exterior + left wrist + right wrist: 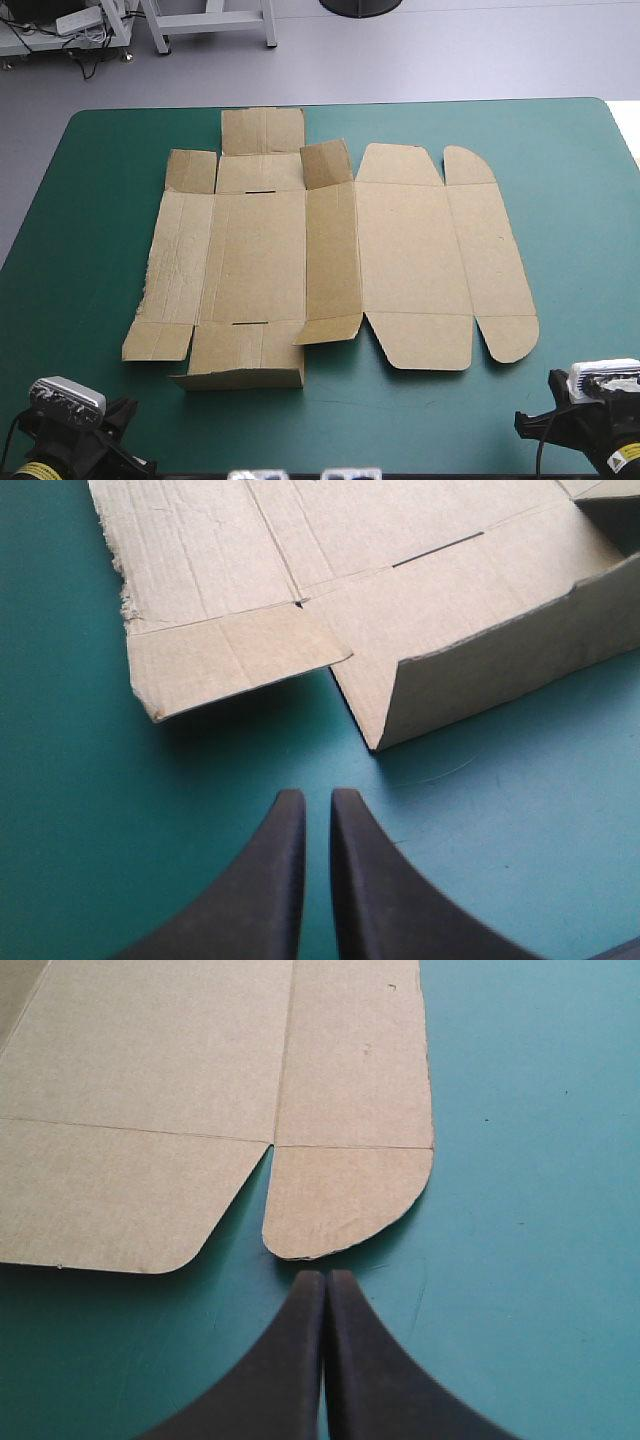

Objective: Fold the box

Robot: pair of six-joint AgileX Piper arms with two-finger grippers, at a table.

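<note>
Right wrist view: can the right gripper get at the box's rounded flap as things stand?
Likely yes: the right gripper, fingers shut, points at the rounded flap lying flat just ahead, with only bare teal-green cover between.

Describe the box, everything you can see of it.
The box is a cut sheet of brown board, creased into panels and flaps, lying unfolded on the teal-green cover. One near flap is bent up. Its left edge is ragged and its right flaps are rounded. Only the cover touches it.
</note>
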